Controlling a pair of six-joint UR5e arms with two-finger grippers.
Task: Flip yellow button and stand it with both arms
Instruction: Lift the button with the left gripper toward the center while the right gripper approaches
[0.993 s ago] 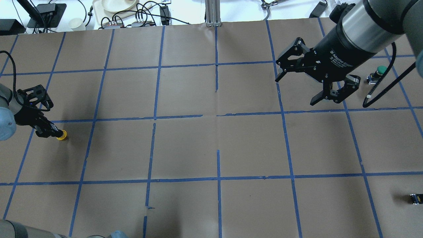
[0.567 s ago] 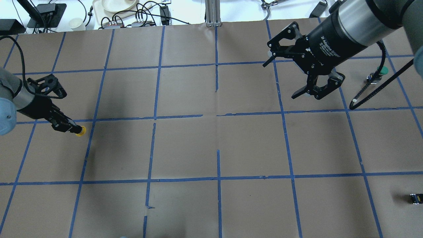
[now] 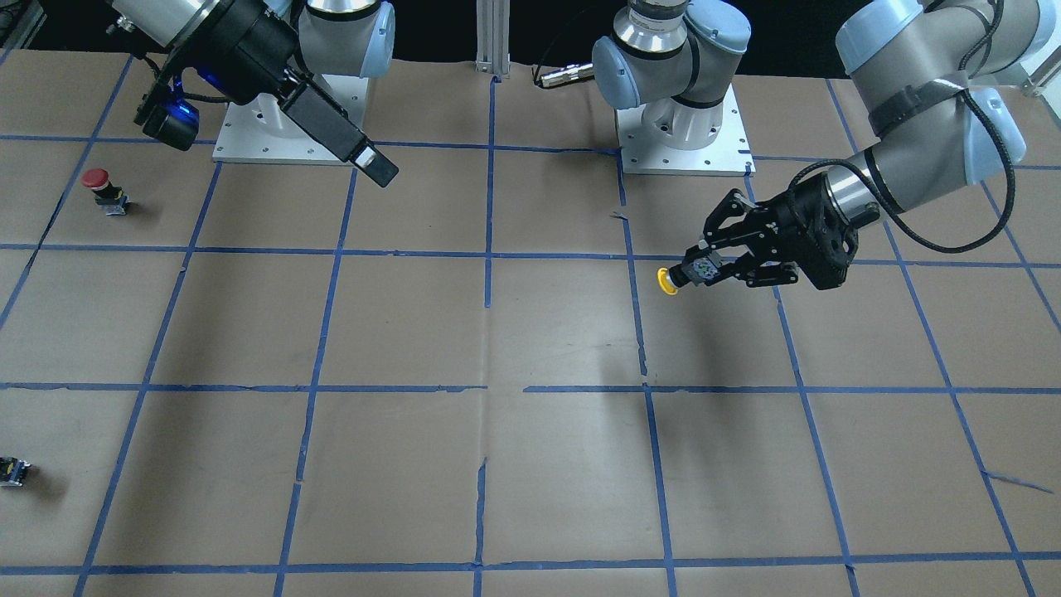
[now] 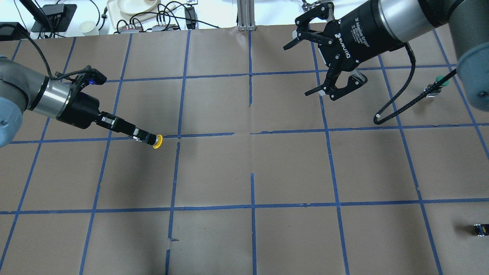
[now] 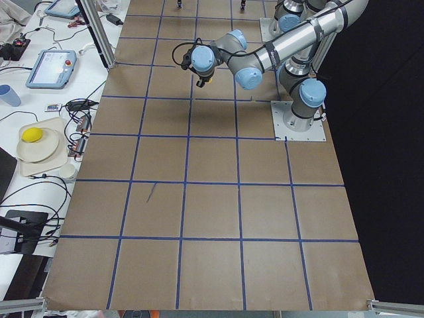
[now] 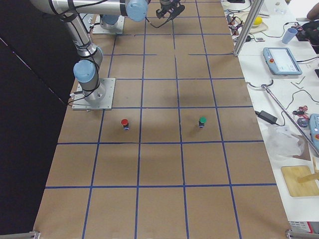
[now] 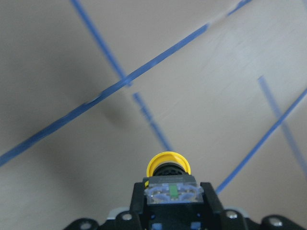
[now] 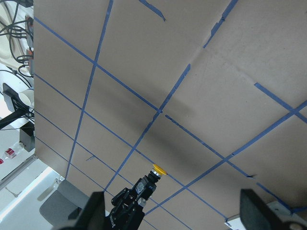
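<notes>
Small yellow mushroom-capped push-button (image 4: 157, 141) held sideways above brown paper counter (image 4: 290, 172), base clenched in jaws of left gripper (image 4: 146, 136). Jaws of right gripper (image 4: 296, 70) spread, empty, well apart. Likely light, rigid, slick-capped; best taken by black body.

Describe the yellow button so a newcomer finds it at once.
Start at the robot's left arm, reaching over the brown, blue-taped table. Its hand is shut on the yellow button, held sideways, cap pointing away from the hand. The red button and green button stand alone on the table.
</notes>
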